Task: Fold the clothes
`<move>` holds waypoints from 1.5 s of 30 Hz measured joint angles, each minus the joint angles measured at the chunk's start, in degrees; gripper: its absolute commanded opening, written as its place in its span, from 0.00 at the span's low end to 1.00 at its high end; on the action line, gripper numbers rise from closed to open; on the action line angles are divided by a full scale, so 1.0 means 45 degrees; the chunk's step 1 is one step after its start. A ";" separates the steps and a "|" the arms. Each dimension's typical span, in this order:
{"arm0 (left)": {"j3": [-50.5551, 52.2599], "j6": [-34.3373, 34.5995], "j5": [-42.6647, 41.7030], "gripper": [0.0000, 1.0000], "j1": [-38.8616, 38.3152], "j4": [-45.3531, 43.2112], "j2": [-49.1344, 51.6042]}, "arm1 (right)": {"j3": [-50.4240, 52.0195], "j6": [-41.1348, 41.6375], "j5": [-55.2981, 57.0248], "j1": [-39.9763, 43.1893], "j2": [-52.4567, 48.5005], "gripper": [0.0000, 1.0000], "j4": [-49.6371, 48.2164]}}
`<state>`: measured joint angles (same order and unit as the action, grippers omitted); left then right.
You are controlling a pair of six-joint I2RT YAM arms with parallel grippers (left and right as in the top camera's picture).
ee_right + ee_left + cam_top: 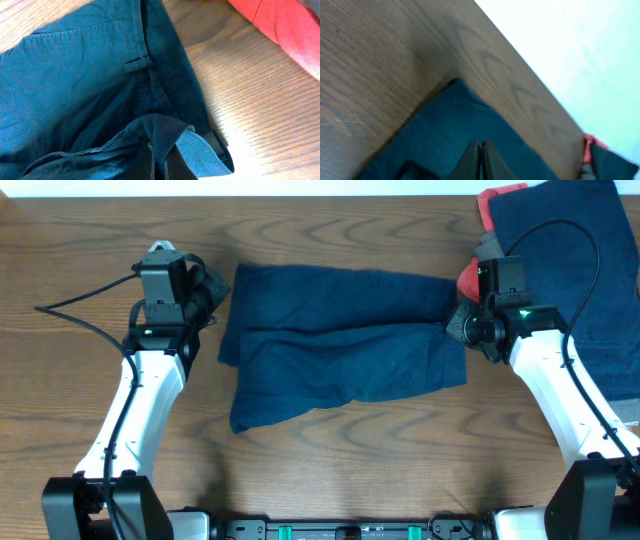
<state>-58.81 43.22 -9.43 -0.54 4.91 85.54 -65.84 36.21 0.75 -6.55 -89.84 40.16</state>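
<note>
Dark navy shorts (340, 340) lie flattened across the middle of the table, legs doubled over each other. My left gripper (216, 292) sits at their left edge. In the left wrist view its fingers (481, 145) are shut tip to tip above the navy cloth (445, 130), and no fabric shows between them. My right gripper (462, 322) is at the shorts' right end. The right wrist view shows it (159, 150) shut on a raised fold of the waistband (170, 127), beside a belt loop (137, 62).
More clothes are piled at the back right: a large navy piece (570, 260) over a coral-red one (492, 205), whose edge shows by my right wrist (285, 25). The table's far edge (530, 75) runs close behind the shorts. Bare wood (340, 470) lies in front.
</note>
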 measured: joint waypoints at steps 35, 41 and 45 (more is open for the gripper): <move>-0.6834 -0.1443 0.0738 0.54 -0.1219 1.0195 0.7198 | 0.0000 -0.0801 0.0180 0.0000 -0.0073 0.01 0.0549; -0.6839 -0.0223 0.0767 0.54 -0.0865 0.9675 0.7329 | 0.0000 -0.0860 0.0180 0.0000 -0.0073 0.01 0.0549; -0.6839 0.0068 0.0719 0.54 -0.0908 0.9214 0.7329 | 0.0000 -0.0894 0.0180 0.0000 -0.0073 0.01 0.0549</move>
<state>-89.58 43.53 -6.20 -4.62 46.37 118.52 -65.84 32.18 1.56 -6.55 -90.17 42.63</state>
